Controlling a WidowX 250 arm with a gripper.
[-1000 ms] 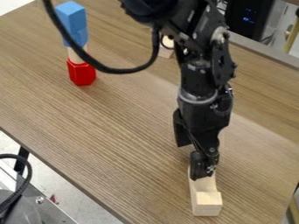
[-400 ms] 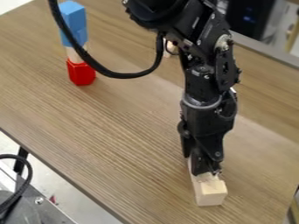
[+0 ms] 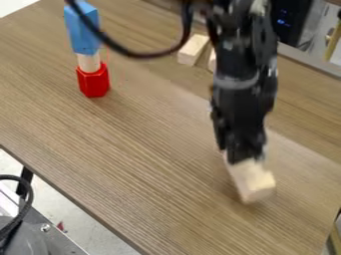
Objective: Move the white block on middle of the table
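My gripper (image 3: 245, 157) hangs over the right part of the table, shut on the pale whitish wooden block (image 3: 253, 183). The block sticks out below the fingertips toward the camera, a little tilted, and its upper end is hidden behind the gripper. It appears to be held above the table (image 3: 146, 164); the gap beneath it is hard to judge.
At the upper left stands a stack: a red block (image 3: 93, 82) at the bottom, a pale cylinder (image 3: 89, 62), and blue blocks (image 3: 83, 30) on top. Two more pale blocks, one (image 3: 193, 49) left of the arm, lie near the far edge.
The gripper was open over the block, then closed on it, and has since moved up and away from the near edge with the block. The far pale blocks show more now.
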